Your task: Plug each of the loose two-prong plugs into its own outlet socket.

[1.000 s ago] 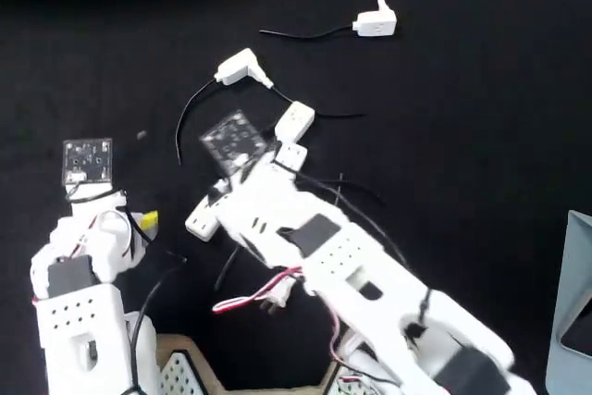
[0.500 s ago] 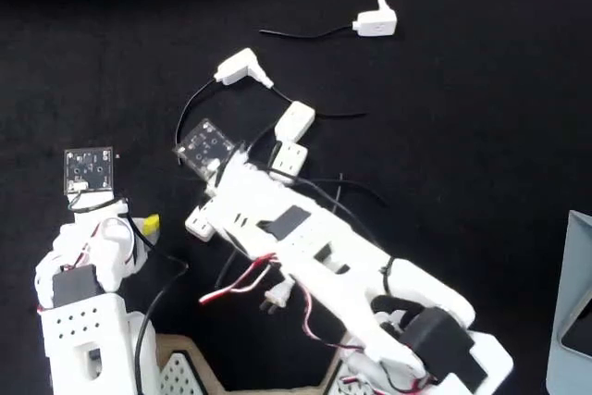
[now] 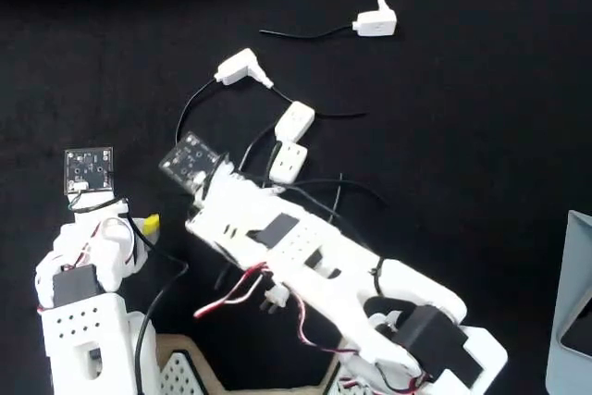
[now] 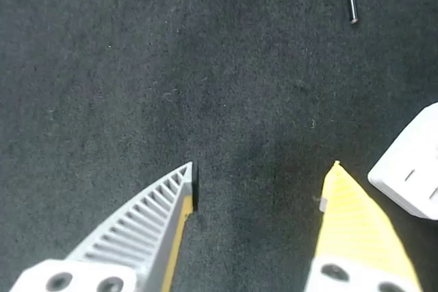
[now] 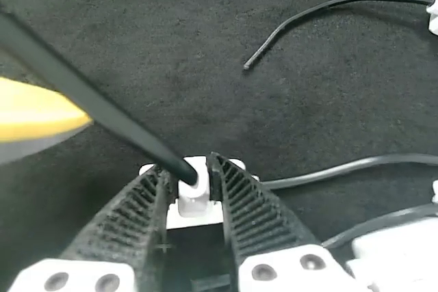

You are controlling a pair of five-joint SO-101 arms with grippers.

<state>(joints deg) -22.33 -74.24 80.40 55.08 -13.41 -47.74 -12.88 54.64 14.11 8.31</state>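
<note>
My right gripper [image 5: 188,163] is shut on a small white plug [image 5: 192,186] with a black cable; a white block [image 5: 195,215] lies right under it. In the high view the right arm [image 3: 305,256] stretches across the mat's middle and covers that spot. My left gripper [image 4: 263,169] stands open just above bare mat, one finger white, one yellow, with a white slotted block [image 4: 410,182] beside the yellow finger. More white plugs with cables lie at the back [image 3: 375,21] and back left [image 3: 239,66]. Two white blocks [image 3: 294,120] [image 3: 289,160] sit mid-table. A loose pronged plug [image 3: 275,298] lies under the right arm.
Black cables [image 3: 324,187] loop over the black mat around the right arm. A loose cable end [image 5: 248,65] lies ahead of the right gripper. The left arm's yellow finger [image 5: 34,117] is close beside the right gripper. A grey bin [image 3: 572,312] stands at the right edge.
The right arm's wrist has swung leftward toward the left gripper, now covering the white block that lay beside it. The left arm shifted slightly.
</note>
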